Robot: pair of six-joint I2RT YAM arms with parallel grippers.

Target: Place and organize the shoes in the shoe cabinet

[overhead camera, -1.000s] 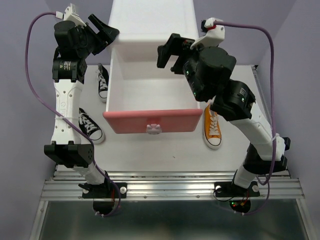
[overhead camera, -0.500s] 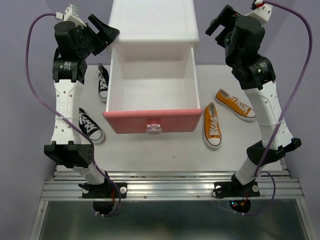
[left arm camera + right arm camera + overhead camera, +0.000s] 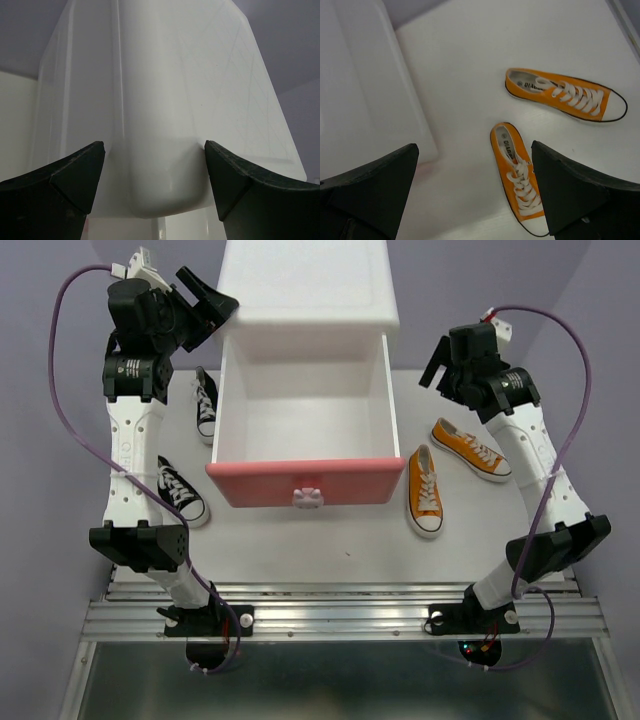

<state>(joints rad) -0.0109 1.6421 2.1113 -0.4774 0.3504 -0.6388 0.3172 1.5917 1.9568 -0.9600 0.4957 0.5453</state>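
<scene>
Top external: left gripper (image 3: 212,298) straddles cabinet (image 3: 305,280) corner, arm upright; right gripper (image 3: 440,365) hovers near orange shoes (image 3: 470,448) (both wide, empty).

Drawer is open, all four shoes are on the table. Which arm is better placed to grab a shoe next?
Right. Its open end effector hangs near the orange shoes, both framed by its wrist camera. The left end effector sits at the cabinet top corner, off the black shoes.

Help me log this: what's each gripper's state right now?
Left gripper: open, straddling the shoe cabinet's corner.
Right gripper: open, empty, above the orange shoes.
</scene>
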